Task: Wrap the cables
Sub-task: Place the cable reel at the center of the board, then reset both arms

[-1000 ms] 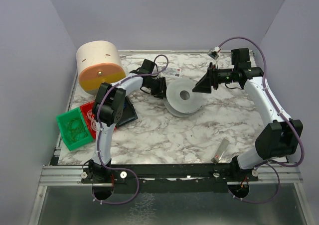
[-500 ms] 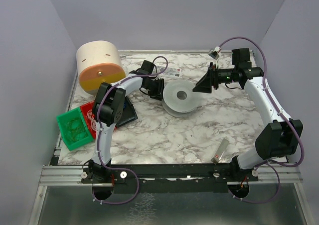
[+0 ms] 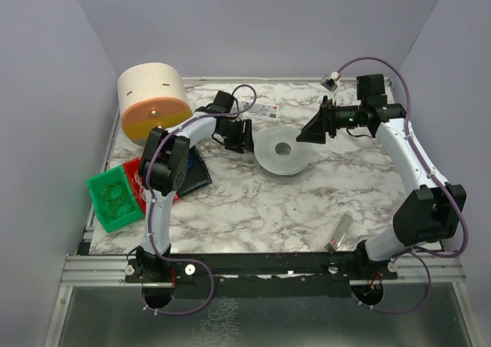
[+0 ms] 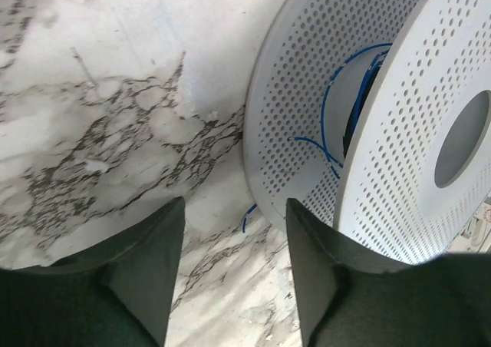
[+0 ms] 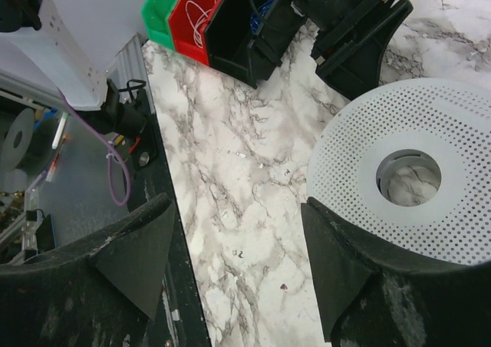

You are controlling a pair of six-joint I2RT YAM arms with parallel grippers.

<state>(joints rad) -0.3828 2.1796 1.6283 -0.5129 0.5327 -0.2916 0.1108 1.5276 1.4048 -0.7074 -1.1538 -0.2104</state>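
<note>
A white perforated spool [image 3: 284, 149] lies near flat at the middle back of the marble table. In the left wrist view the spool [image 4: 307, 94] shows edge-on, with a very thin cable [image 4: 323, 109], blue here, wound loosely between its flanges. A short cable end [image 4: 247, 218] pokes out beneath the lower flange onto the table. My left gripper [image 3: 245, 136] [image 4: 235, 205] is open and empty, just left of the spool. My right gripper [image 3: 301, 136] [image 5: 236, 205] is open and empty, hovering above the spool's [image 5: 414, 132] right side.
A cream cylinder with an orange face [image 3: 153, 101] stands at the back left. Green [image 3: 113, 199], red [image 3: 135, 180] and black [image 3: 198, 174] bins sit at the left. A small clear piece [image 3: 340, 232] lies near the front right. A label card [image 3: 268, 111] lies behind the spool.
The spool has dropped from a tilt to lying almost flat. My left gripper has drawn back slightly from it. The right arm has hardly moved.
</note>
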